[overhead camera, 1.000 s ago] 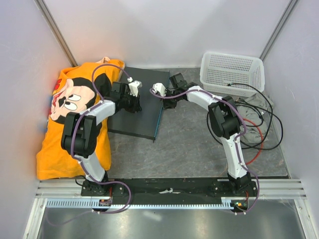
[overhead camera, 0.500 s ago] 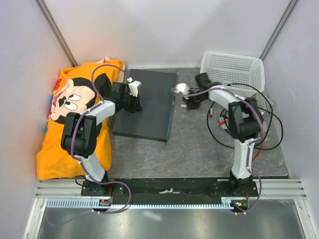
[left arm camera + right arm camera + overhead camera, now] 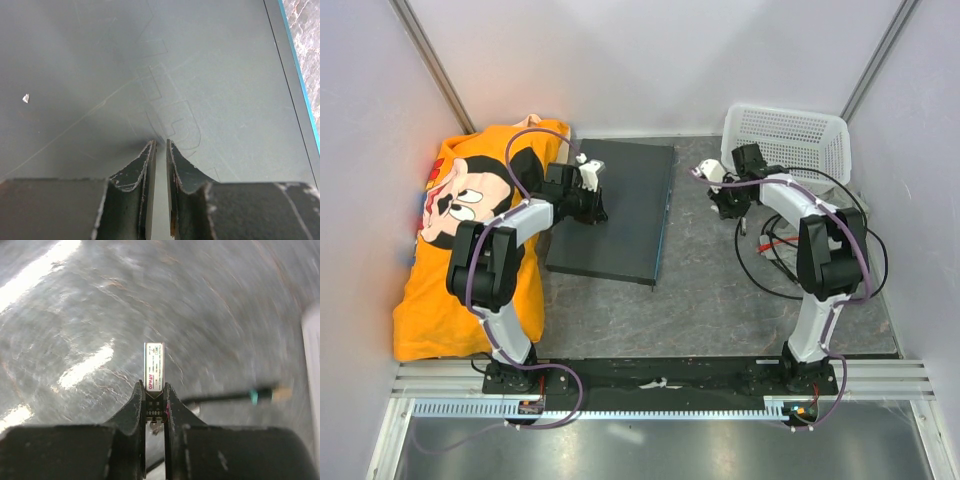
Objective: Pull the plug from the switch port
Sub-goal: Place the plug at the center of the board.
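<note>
The switch (image 3: 620, 215) lies flat left of centre, with a dark top and a teal front edge (image 3: 663, 225) facing right. My left gripper (image 3: 592, 210) rests on its top, jaws nearly together with nothing between them; the left wrist view shows the tips (image 3: 160, 145) against the dark top (image 3: 200, 75). My right gripper (image 3: 723, 207) is well right of the switch, near the basket. It is shut on the plug (image 3: 154, 366), a small metal module with a white label, held clear of the switch above the grey floor.
A white mesh basket (image 3: 785, 150) stands at the back right. Black and red cables (image 3: 820, 255) coil on the floor under my right arm. A thin cable with a teal tip (image 3: 255, 396) lies beyond the plug. An orange cartoon shirt (image 3: 470, 240) covers the left side.
My right gripper has come away from the switch's front face with the plug and moved right toward the basket. The switch swung to the right earlier. The left gripper stayed put.
</note>
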Motion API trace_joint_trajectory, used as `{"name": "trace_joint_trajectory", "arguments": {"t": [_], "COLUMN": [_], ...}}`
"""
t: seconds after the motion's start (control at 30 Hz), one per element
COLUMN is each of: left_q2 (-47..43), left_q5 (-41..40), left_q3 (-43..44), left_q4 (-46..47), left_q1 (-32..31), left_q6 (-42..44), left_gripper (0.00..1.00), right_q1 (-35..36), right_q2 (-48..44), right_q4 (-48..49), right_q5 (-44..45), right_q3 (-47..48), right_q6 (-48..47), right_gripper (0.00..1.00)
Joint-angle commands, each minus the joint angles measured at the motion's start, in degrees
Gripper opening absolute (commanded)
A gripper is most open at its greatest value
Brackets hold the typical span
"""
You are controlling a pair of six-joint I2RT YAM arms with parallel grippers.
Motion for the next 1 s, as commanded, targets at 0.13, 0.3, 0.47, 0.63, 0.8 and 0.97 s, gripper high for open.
{"name": "trace_joint_trajectory", "arguments": {"t": [0.13, 0.3, 0.47, 0.63, 0.8, 0.97], "left_q2": [0.71, 0.72, -0.16, -1.13, -2.01, -2.01], "left_q5": [1.13, 0.79, 0.34, 0.08, -0.09, 0.08], "left_q3": [2.03, 2.29, 2.12, 1.59, 0.89, 1.85], "left_q4": [1.99, 2.08, 1.38, 1.28, 0.41, -2.14], "left_q1": [0.10, -0.07, -0.34, -0.43, -0.43, -0.52], "left_q6": [-2.76, -3.02, -2.76, -2.41, -1.79, -0.13], "left_gripper": [0.21, 0.21, 0.22, 0.22, 0.22, 0.22], "right_q1": [-1.04, -1.92, -4.47, -5.44, -5.35, -3.77], "right_q2": [-15.67, -13.50, -8.66, -5.76, -8.38, -12.69], "right_q4": [6.05, 7.62, 8.95, 9.92, 8.77, 11.30], "right_q5": [16.63, 16.81, 18.66, 17.87, 11.02, -0.11], "right_q3": [-13.45, -16.89, -12.86, -11.80, -9.86, -9.41], "right_q6": [35.11, 38.90, 42.78, 41.99, 42.16, 41.81], "right_gripper": [0.01, 0.01, 0.01, 0.44, 0.69, 0.98]}}
